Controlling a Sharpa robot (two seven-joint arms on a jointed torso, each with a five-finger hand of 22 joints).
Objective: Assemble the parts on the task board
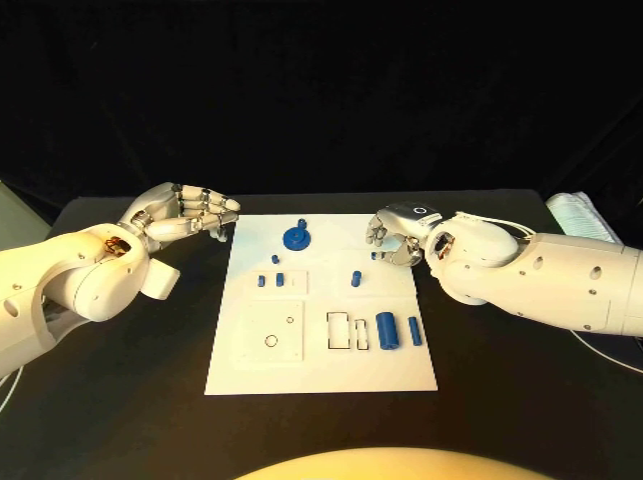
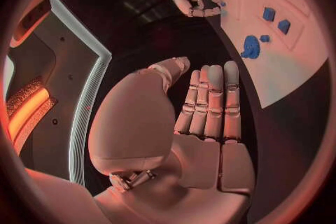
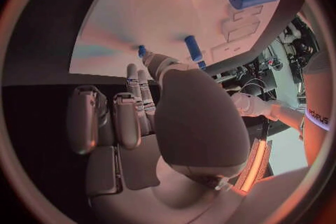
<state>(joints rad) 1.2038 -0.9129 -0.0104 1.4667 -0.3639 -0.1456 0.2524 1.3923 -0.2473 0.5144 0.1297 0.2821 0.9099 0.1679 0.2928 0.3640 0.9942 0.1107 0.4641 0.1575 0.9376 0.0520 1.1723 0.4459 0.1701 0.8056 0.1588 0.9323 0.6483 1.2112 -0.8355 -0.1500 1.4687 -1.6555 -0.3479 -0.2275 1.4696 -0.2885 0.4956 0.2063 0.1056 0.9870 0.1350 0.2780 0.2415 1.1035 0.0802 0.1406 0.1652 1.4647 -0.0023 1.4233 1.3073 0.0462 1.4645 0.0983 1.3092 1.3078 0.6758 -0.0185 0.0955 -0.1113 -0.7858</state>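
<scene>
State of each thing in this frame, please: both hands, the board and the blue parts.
Left hand: empty, fingers together, beside the board's far left corner.
Right hand: fingers curled, over the board's far right edge; contents unclear.
Board: flat on the table.
Gear: lying on the board, untouched.
Cylinder: lying on the board.
Pin: lying beside the cylinder.

- My left hand (image 1: 181, 213) hovers off the board's (image 1: 249, 370) far left corner; bare table lies beneath.
- My right hand (image 1: 396, 238) crowds the far right edge.
- Between them stands the blue wheel (image 1: 297, 237).
</scene>
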